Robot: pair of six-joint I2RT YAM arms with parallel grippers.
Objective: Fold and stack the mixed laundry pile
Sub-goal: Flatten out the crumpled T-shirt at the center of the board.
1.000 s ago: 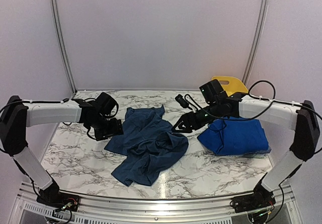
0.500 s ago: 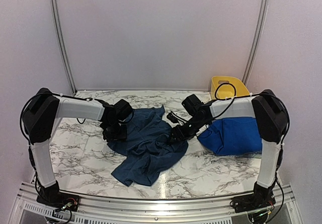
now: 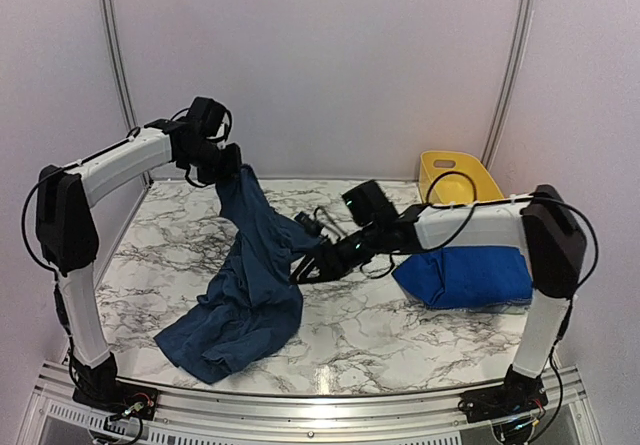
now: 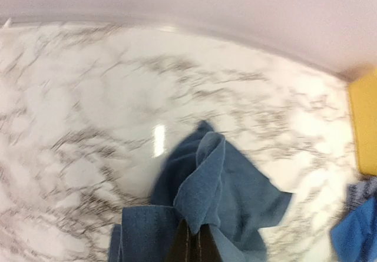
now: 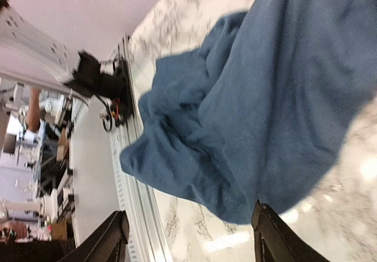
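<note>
Top external view is showing the left pincer (image 3: 228, 170) clamping a corner of the dark denim-blue garment (image 3: 250, 275) up high, so the cloth is hanging down with its lower end lying on the surface (image 3: 400, 335), likely to open it for folding. The right pincer (image 3: 305, 268), spread apart, is hovering just beside it, seemingly after a second edge. The royal-blue garment (image 3: 465, 275) is lying off right.
</note>
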